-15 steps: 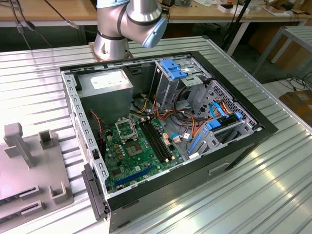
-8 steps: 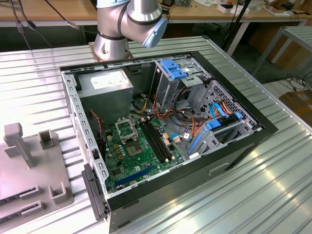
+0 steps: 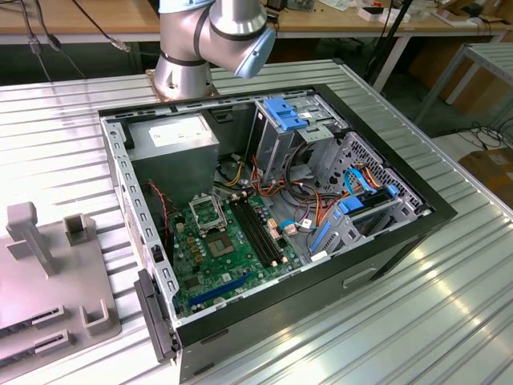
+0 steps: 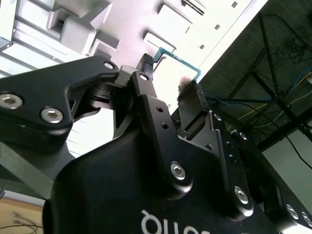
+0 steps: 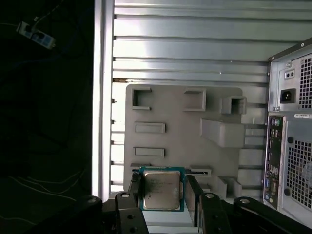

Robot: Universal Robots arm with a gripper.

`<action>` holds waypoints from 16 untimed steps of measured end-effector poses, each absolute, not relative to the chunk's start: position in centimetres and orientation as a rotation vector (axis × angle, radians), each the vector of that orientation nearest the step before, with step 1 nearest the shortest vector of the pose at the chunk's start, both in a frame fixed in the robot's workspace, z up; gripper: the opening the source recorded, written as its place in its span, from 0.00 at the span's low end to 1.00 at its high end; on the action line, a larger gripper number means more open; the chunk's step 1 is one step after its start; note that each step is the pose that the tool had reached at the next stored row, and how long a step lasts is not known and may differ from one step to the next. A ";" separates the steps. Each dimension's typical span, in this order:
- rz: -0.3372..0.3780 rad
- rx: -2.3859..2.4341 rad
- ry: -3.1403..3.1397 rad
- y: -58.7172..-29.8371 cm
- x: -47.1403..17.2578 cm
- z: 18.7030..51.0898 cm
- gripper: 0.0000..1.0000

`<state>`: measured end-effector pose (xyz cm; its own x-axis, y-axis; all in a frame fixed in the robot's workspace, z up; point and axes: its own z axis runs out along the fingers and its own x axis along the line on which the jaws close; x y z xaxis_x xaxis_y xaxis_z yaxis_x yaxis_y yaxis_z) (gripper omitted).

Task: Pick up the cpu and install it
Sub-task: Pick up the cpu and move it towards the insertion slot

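Observation:
The cpu (image 5: pixel 162 189), a small square chip with a silver-grey top and green rim, sits between my gripper's (image 5: pixel 163 194) two black fingers (image 5: pixel 135 187) in the first wrist view. The gripper is shut on it, holding it above the grey fixture tray (image 5: pixel 185 131). In the second wrist view the cpu's green edge (image 4: pixel 181 59) shows between the fingertips (image 4: pixel 146 66) of the gripper (image 4: pixel 170 78). The exterior view has the open computer case (image 3: pixel 120 172) lying on its side, with the motherboard's square metal socket frame (image 3: pixel 210 213) near the middle.
The grey fixture tray (image 3: pixel 32 273) lies at the exterior view's left on the ribbed metal table (image 3: pixel 449 305). The case's rear panel (image 5: pixel 290 146) stands beside the tray. Inside the case are cables, drive bays (image 3: pixel 292 120) and a power supply (image 3: pixel 176 140). The arm's base (image 3: pixel 188 64) rises behind the case.

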<state>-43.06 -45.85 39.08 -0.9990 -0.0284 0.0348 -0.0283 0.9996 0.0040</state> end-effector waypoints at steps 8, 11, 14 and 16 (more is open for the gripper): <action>-0.005 0.044 -3.106 -45.8 -42.4 39.1 0.46; -0.005 0.044 -3.106 -45.8 -42.0 39.1 0.46; -0.005 0.044 -3.106 -45.8 -41.7 39.0 0.46; -0.005 0.044 -3.106 -45.8 -41.2 39.0 0.46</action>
